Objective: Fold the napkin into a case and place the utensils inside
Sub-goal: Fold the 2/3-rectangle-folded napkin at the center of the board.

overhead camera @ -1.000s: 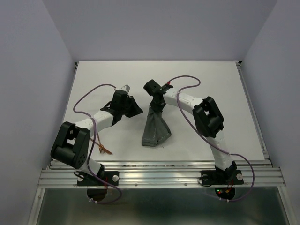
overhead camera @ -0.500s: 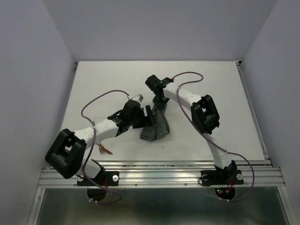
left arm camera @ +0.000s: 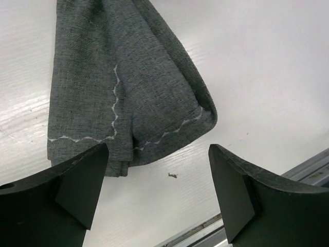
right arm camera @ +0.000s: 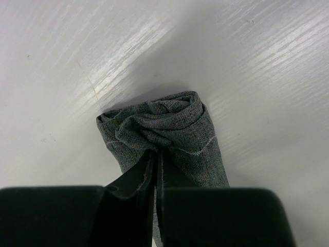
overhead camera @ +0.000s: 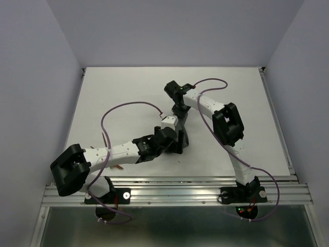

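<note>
The grey-green napkin point(left arm camera: 123, 87) lies bunched into a narrow folded strip at the table's middle. My right gripper point(right arm camera: 157, 159) is shut on the napkin's point(right arm camera: 177, 128) crumpled far end, and in the top view this gripper point(overhead camera: 181, 112) sits just beyond my left one. My left gripper point(left arm camera: 159, 190) stands wide open over the stitched near end, with nothing between its fingers. Seen from above, the left gripper point(overhead camera: 176, 143) covers most of the napkin point(overhead camera: 183, 135). The utensils are nearly hidden under my left forearm; a copper bit point(overhead camera: 117, 167) peeks out.
Purple cables point(overhead camera: 128, 106) loop over the table from both arms. A metal rail point(overhead camera: 175, 180) runs along the near edge, close behind the left gripper. A small dark speck point(left arm camera: 173, 176) lies on the white table point(overhead camera: 103, 92) by the napkin's hem.
My left gripper has opened wide and swung right and nearer, down to the napkin's near end. The right gripper has shifted slightly right and farther, still holding the cloth.
</note>
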{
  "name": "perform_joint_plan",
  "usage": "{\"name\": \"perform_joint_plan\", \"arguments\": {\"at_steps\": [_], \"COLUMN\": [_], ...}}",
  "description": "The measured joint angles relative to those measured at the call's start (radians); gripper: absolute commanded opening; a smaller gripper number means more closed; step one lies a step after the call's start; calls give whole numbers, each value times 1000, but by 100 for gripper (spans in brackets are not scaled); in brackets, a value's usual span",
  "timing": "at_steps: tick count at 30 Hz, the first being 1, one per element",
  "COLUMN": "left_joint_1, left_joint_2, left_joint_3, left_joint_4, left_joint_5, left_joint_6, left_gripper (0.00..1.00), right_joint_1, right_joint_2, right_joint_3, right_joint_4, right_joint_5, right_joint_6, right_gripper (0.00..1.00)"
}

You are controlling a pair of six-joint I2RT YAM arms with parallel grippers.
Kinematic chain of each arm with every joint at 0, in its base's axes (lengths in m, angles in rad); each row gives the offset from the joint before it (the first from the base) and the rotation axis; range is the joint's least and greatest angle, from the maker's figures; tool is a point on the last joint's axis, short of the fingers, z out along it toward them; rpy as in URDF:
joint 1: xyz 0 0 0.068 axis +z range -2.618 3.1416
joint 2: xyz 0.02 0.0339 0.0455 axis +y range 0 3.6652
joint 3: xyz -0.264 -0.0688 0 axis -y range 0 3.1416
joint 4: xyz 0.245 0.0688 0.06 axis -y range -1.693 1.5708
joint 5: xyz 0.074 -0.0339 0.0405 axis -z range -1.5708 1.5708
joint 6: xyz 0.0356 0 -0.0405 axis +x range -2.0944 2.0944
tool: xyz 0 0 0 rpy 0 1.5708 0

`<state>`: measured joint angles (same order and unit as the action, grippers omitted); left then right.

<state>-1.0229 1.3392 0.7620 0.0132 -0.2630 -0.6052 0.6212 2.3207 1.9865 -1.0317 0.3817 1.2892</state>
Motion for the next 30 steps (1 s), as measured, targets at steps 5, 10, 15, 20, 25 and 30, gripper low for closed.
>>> {"name": "perform_joint_plan", "arguments": {"at_steps": [5, 10, 15, 20, 25, 30], "left_joint_1": [-124, -185, -193, -193, -191, -164], "left_joint_2": [104, 238, 336, 363, 384, 378], "left_joint_3": [82, 181, 247, 281, 294, 286], "left_joint_4": [-17, -42, -68, -93, -99, -99], "left_joint_5": [-145, -246, -306, -346, -360, -337], "left_joint_6": [24, 39, 56, 74, 89, 88], "left_gripper": [88, 80, 67, 43, 8, 0], "right_joint_1": [-1, -6, -15, -21, -25, -28], "right_joint_2": [-4, -12, -23, -30, -32, -37], "right_joint_3": [-6, -21, -39, -51, -54, -66], "right_joint_4": [4, 9, 12, 15, 15, 21], "right_joint_5": [1, 0, 0, 1, 0, 0], "right_joint_6": [-3, -6, -11, -14, -18, -23], "right_gripper": [1, 1, 1, 1, 1, 1]}}
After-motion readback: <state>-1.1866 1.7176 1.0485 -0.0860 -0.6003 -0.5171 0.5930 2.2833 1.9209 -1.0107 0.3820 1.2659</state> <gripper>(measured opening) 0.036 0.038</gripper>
